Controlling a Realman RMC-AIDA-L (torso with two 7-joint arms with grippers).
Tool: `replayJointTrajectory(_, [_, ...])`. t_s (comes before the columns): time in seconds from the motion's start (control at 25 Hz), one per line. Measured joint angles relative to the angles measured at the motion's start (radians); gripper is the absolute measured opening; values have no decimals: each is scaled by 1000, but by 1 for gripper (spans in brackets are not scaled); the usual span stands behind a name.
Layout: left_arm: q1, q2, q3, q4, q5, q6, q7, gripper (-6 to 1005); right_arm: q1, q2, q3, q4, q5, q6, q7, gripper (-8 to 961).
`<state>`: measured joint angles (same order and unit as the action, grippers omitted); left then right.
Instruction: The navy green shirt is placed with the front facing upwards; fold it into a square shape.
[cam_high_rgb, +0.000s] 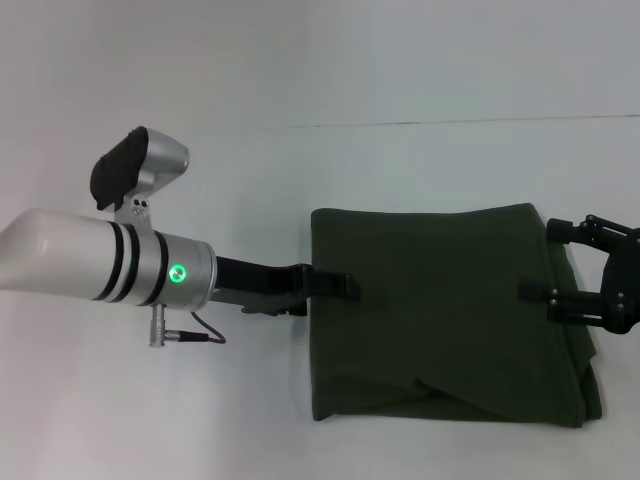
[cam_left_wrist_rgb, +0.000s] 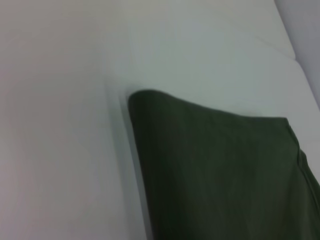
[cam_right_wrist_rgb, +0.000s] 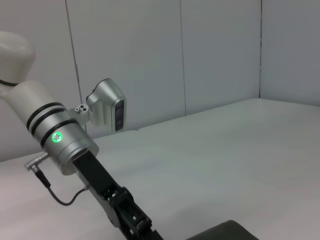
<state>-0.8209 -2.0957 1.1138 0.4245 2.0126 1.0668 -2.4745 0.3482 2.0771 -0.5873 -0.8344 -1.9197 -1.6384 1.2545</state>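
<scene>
The navy green shirt (cam_high_rgb: 440, 310) lies on the white table (cam_high_rgb: 150, 420), folded into a rough rectangle with its print hidden. A diagonal flap shows along its near edge. My left gripper (cam_high_rgb: 330, 285) reaches from the left and rests on the shirt's left edge. At the shirt's right edge my right gripper (cam_high_rgb: 540, 260) stands open, with one finger near the far right corner and the other over the cloth. The left wrist view shows a rounded corner of the shirt (cam_left_wrist_rgb: 225, 175). In the right wrist view are the left gripper (cam_right_wrist_rgb: 135, 222) and a sliver of shirt (cam_right_wrist_rgb: 225, 232).
White table surface surrounds the shirt on all sides, and its far edge (cam_high_rgb: 450, 123) runs behind the shirt. Grey wall panels (cam_right_wrist_rgb: 200, 60) stand beyond the table. A grey cable (cam_high_rgb: 200, 330) hangs under the left wrist.
</scene>
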Motion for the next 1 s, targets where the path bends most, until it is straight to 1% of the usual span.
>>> replayJointTrajectory(0.12, [-1, -10, 0, -1, 6, -9, 1, 934, 0, 1, 0, 0, 0, 0, 3, 927])
replayJointTrajectory(0.44, [-9, -23, 5, -1, 7, -12, 2, 931, 2, 1, 0, 0, 1, 5, 8, 927])
replayJointTrajectory(0.52, [-12, -26, 26, -1, 8, -14, 4, 931, 3, 1, 0, 0, 1, 5, 9, 927])
replayJointTrajectory(0.6, [-13, -28, 68, 4, 8, -25, 13, 930, 2, 1, 3, 0, 1, 5, 9, 927])
replayJointTrajectory(1.0, [-6, -33, 68, 33, 4, -32, 17, 654, 0, 6, 7, 1, 1, 5, 10, 927])
